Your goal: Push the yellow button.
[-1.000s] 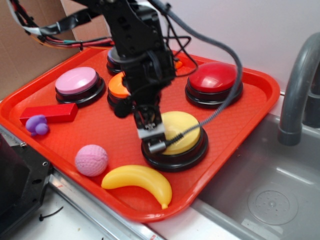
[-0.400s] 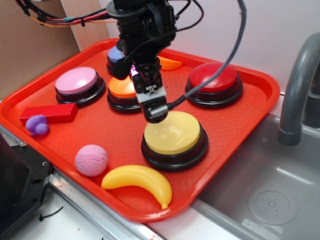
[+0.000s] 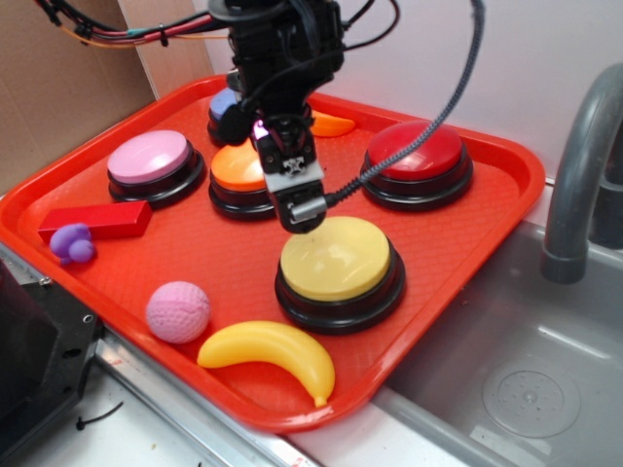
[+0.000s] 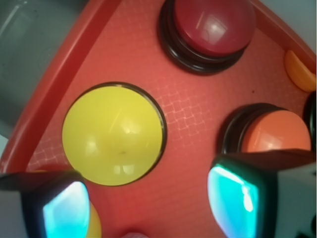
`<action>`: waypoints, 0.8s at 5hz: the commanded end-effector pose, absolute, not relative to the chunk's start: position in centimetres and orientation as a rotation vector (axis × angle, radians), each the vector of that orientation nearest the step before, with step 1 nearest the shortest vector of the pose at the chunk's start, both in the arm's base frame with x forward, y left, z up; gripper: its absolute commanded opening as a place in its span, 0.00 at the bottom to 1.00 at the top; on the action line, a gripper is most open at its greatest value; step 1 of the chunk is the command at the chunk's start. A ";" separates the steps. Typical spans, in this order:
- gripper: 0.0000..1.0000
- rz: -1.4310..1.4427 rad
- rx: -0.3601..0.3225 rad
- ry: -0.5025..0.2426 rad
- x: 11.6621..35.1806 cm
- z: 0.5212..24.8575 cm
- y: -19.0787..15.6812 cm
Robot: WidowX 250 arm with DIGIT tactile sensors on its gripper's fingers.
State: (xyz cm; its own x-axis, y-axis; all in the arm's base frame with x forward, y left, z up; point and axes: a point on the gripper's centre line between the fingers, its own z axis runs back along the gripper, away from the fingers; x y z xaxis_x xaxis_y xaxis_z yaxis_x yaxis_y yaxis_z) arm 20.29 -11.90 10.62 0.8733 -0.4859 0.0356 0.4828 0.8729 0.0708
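Pale wall behind, brown cardboard at the back left, a steel sink [image 3: 506,379] with a grey faucet [image 3: 579,185] at the right. On the table, a red tray [image 3: 487,209] bearing everything else.

Near the tray's front right part: the yellow button [image 3: 336,258], a pale-yellow dome on a glossy black round base, its dome bare and untouched. Seen too in the wrist view [image 4: 113,141], left of centre, with a small glint on its top.

Just above the yellow button's back left edge: the claw [image 3: 302,212], hanging clear of the dome, pointing down from the black arm. In the wrist view, two fingertips [image 4: 64,210] glowing cyan at the bottom corners, spread well apart with nothing between them.

Behind the yellow button, to the right: a red button [image 3: 417,151]. Behind it to the left: an orange button [image 3: 238,170], partly hidden by the arm. Further left: a pink button [image 3: 149,158]. Behind the arm: part of a lilac button [image 3: 222,105] and an orange slice-shaped piece [image 3: 331,125].

In front of the yellow button: a yellow toy banana [image 3: 273,352]. Left of the banana: a pink ball [image 3: 178,311]. Well left of the yellow button: a red block [image 3: 95,222] with a small purple toy [image 3: 71,243] touching its front.
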 end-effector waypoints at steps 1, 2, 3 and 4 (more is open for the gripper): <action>1.00 -0.497 0.033 -0.140 20.5 13.5 -13.0; 1.00 -0.493 0.037 -0.154 20.5 13.9 -12.9; 1.00 -0.488 0.042 -0.160 20.5 14.2 -12.7; 1.00 -0.481 0.049 -0.165 20.3 14.8 -12.5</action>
